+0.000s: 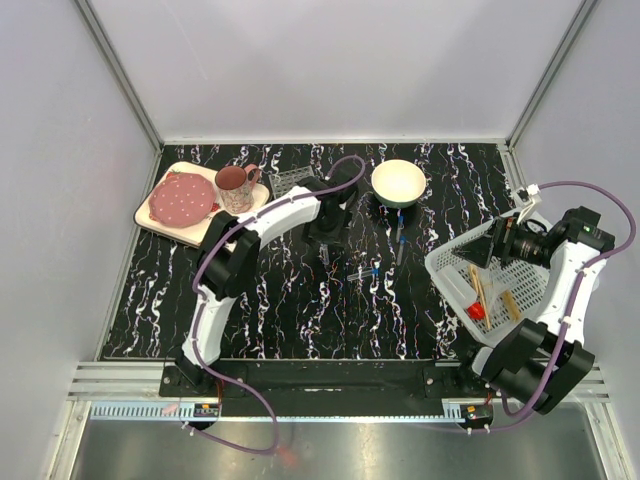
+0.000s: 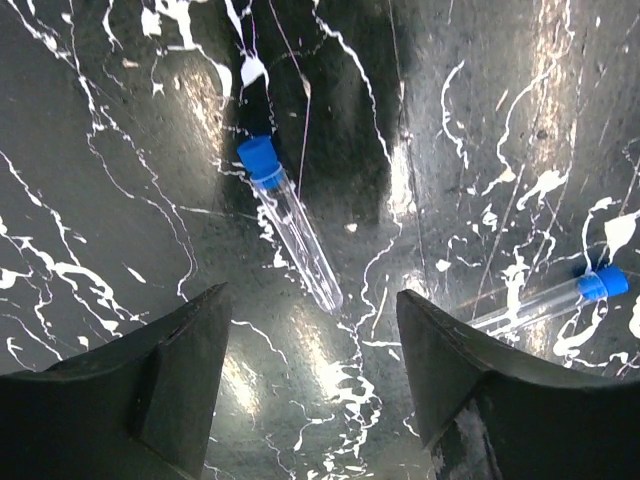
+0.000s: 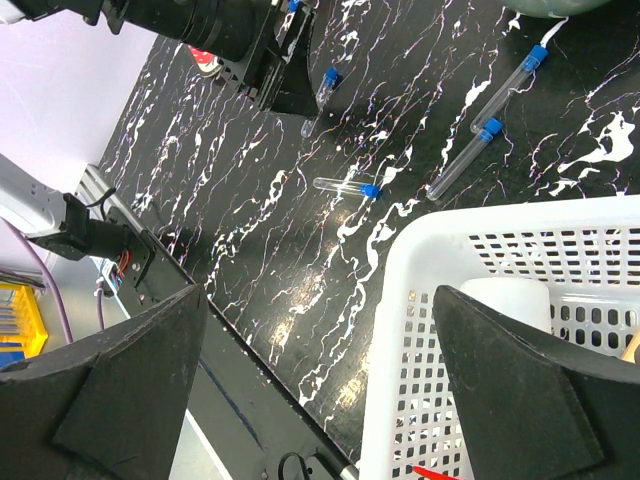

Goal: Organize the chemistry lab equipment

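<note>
Several thin clear blue-capped tubes lie on the black marbled table. One tube (image 2: 290,225) lies just ahead of my left gripper (image 2: 312,300), which is open and empty, low over the table (image 1: 325,245). A second tube (image 2: 550,305) lies to its right. My right gripper (image 3: 315,300) is open and empty, held above the left rim of the white basket (image 3: 470,250). In the top view the basket (image 1: 445,270) holds tan wooden sticks (image 1: 480,285) and a small red-tipped piece (image 1: 476,311). More tubes (image 3: 348,186) (image 3: 462,160) (image 3: 510,85) lie between the arms.
A cream bowl (image 1: 399,182) stands at the back centre. A pink mug (image 1: 236,185) and a dotted plate (image 1: 182,198) sit on a board at the back left. A grey mesh rack (image 1: 288,180) stands beside the mug.
</note>
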`<action>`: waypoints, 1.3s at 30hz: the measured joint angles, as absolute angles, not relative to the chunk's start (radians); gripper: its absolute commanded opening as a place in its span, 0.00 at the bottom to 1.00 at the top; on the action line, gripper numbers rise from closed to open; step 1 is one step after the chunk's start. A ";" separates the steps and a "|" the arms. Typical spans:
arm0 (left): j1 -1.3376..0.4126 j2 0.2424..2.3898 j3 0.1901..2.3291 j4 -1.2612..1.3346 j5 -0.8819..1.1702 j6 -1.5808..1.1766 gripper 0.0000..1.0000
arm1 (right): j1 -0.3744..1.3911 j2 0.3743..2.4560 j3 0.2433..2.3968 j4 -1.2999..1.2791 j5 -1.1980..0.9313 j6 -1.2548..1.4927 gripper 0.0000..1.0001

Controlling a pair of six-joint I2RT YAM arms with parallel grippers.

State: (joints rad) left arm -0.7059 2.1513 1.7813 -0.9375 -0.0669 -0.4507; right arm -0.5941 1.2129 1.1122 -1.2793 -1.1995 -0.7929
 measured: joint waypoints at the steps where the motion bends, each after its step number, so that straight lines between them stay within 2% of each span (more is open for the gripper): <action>1: -0.702 2.158 1.788 -0.938 -0.066 -0.450 0.69 | -0.594 1.213 1.112 -1.279 -1.199 -0.793 1.00; 39: -0.606 2.159 1.800 -0.888 0.057 -0.365 0.70 | -0.543 1.225 1.112 -1.250 -1.197 -0.755 1.00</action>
